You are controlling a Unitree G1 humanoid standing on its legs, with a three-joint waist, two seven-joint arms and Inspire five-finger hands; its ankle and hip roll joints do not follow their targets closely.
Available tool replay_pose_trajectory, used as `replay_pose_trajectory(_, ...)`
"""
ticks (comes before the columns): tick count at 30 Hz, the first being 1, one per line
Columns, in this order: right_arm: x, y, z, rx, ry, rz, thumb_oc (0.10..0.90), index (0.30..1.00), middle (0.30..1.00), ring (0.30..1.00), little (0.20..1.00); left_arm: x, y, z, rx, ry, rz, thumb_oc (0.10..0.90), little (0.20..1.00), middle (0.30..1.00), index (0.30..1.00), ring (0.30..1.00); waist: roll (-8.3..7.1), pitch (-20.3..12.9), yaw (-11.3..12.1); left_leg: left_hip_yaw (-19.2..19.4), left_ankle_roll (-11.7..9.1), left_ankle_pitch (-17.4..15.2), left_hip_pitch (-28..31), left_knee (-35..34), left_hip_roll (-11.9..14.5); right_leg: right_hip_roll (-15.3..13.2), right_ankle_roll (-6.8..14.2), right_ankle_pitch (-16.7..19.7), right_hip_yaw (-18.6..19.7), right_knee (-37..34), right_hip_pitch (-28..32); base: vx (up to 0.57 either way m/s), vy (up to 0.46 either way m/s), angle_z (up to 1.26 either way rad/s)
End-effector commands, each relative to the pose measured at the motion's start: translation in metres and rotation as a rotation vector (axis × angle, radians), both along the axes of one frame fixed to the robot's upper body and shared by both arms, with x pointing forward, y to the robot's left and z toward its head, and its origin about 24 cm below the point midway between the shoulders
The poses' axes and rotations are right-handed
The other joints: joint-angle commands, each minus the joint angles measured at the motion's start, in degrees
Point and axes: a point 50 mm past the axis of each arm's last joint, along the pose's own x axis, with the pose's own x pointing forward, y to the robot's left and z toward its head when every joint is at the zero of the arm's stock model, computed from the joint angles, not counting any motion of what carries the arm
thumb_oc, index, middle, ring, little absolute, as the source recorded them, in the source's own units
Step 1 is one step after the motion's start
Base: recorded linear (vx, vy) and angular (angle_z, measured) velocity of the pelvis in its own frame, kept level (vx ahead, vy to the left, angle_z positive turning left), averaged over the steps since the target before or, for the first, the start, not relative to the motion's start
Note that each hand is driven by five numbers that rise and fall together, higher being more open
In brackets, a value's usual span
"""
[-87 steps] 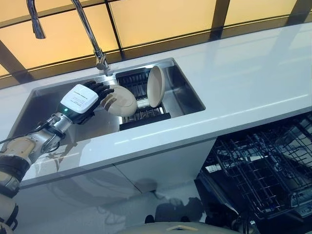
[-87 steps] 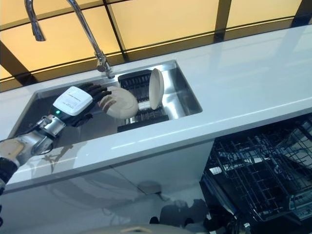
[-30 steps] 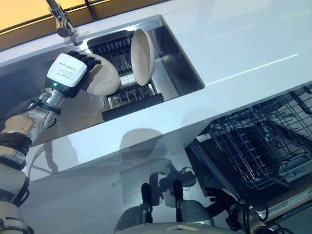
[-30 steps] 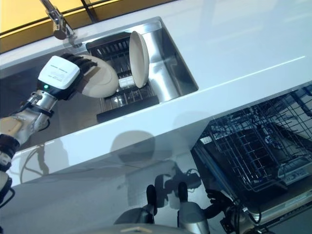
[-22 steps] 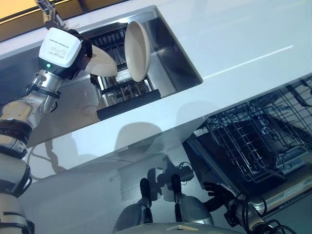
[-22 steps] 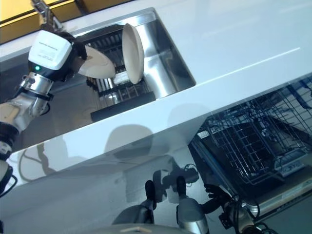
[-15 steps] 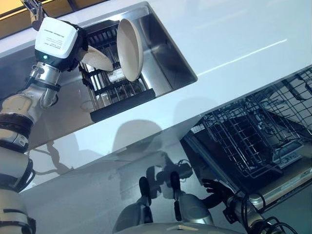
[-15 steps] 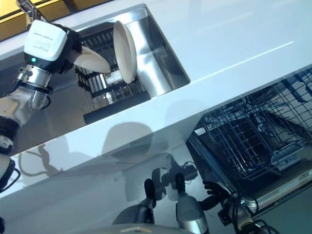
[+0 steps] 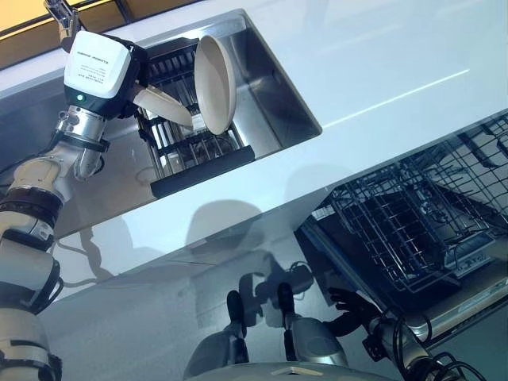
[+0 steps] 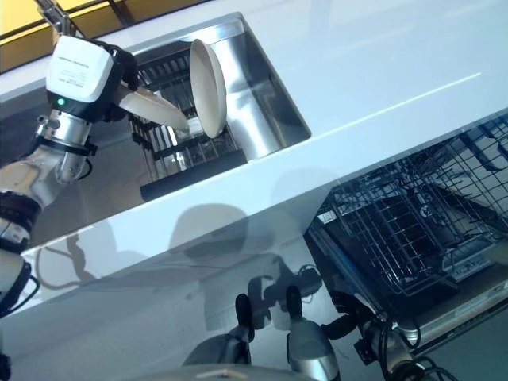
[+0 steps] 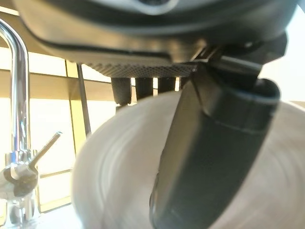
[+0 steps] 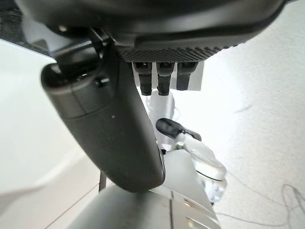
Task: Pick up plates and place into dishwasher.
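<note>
Plate (image 9: 163,105) pinched in left hand (image 9: 127,75) above sink rack (image 9: 198,151), right hand (image 12: 119,138) relaxed.

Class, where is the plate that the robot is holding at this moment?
In the left eye view the held plate is in the left hand, above the black rack in the sink, just left of the upright plate.

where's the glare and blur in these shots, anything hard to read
Left eye view: bright sheen on the white countertop, and its glossy front face mirrors dark shapes. Left wrist view: the plate held by the left robot hand is smeared with motion blur, backlit by the amber window. Right wrist view: the right robot hand is soft and close against a washed-out pale floor.
</note>
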Motion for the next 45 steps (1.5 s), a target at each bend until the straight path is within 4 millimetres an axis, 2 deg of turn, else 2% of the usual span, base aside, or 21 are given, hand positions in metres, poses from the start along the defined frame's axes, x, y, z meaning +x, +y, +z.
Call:
replay_pose_trajectory(1, -0.005, -0.005, 0.005, 0.007, -0.072, -0.011, 0.8, 0.9, 0.9, 0.9, 0.9, -0.009, 0.003, 0.052, -0.166, -0.296, -0.046, 0.1, 0.2, 0.3, 0.3, 0.3, 0.15, -4.6, 0.6, 1.5, 2.8, -8.8, 1.8, 0.4, -4.3, 1.5, 3.2, -5.0, 3.7, 2.2, 0.4, 0.03, -0.037, 0.0)
replay_pose_trajectory(6, 0.003, -0.001, 0.013, 0.051, -0.162, -0.057, 0.8, 0.9, 0.9, 0.9, 0.9, -0.013, 0.004, 0.04, -0.207, -0.297, -0.062, 0.1, 0.2, 0.3, 0.3, 0.3, 0.25, -6.3, 0.7, 1.3, 2.7, -9.2, 3.1, 0.4, -4.3, 1.7, 3.0, -5.2, 3.6, 1.8, 1.8, 0.02, -0.044, 0.01)
replay_pose_trajectory(15, -0.001, 0.01, 0.012, 0.098, -0.184, -0.073, 0.8, 0.9, 0.9, 0.9, 0.9, -0.023, 0.009, 0.007, -0.305, -0.287, -0.086, 0.1, 0.2, 0.3, 0.3, 0.3, 0.16, -9.7, 1.1, 0.6, 2.5, -10.1, 6.1, 0.4, -4.3, 1.9, 2.5, -6.4, 2.8, 1.1, 5.5, 0.02, -0.053, 0.02)
replay_pose_trajectory(23, 0.011, 0.024, 0.024, 0.179, -0.288, -0.064, 0.8, 0.9, 0.9, 0.9, 0.9, -0.03, 0.004, -0.004, -0.37, -0.344, -0.125, 0.1, 0.2, 0.3, 0.3, 0.3, -0.15, -10.8, 0.9, 0.0, 2.4, -10.6, 8.0, 0.4, -4.3, 2.2, 2.1, -7.1, 2.4, 0.8, 7.7, 0.0, -0.036, 0.03)
replay_pose_trajectory(27, 0.018, 0.038, 0.038, 0.222, -0.397, -0.017, 0.8, 0.9, 0.9, 0.9, 0.9, -0.041, 0.004, -0.016, -0.452, -0.4, -0.172, 0.1, 0.2, 0.3, 0.3, 0.3, -0.55, -11.9, 0.8, -0.5, 2.4, -11.1, 9.0, 0.4, -4.3, 2.4, 2.0, -7.7, 2.2, 0.8, 8.8, -0.01, -0.054, 0.01)
replay_pose_trajectory(34, 0.026, 0.052, 0.059, 0.242, -0.533, 0.025, 0.8, 0.9, 0.9, 0.9, 0.9, -0.053, -0.006, -0.027, -0.486, -0.43, -0.261, 0.1, 0.2, 0.3, 0.3, 0.3, -1.03, -12.7, 0.6, -0.9, 2.5, -11.5, 9.8, 0.4, -4.4, 2.5, 1.8, -8.0, 2.2, 0.5, 9.7, -0.01, -0.068, 0.01)
replay_pose_trajectory(41, 0.037, 0.059, 0.095, 0.302, -0.804, -0.078, 0.8, 0.9, 0.9, 0.9, 0.9, -0.077, -0.025, -0.029, -0.617, -0.507, -0.414, 0.1, 0.2, 0.3, 0.3, 0.3, -0.51, -13.5, 0.4, -1.4, 2.9, -12.1, 11.2, 0.4, -4.4, 2.8, 1.8, -8.4, 2.7, 0.5, 10.9, -0.01, -0.079, 0.0)
replay_pose_trajectory(45, 0.04, 0.057, 0.109, 0.285, -0.9, -0.124, 0.8, 0.9, 0.9, 0.9, 0.9, -0.082, -0.031, -0.029, -0.653, -0.506, -0.459, 0.1, 0.2, 0.3, 0.3, 0.3, -0.2, -13.6, 0.0, -1.2, 3.0, -12.2, 11.6, 0.4, -4.4, 2.9, 1.9, -8.5, 3.1, 0.5, 11.1, -0.01, -0.046, -0.01)
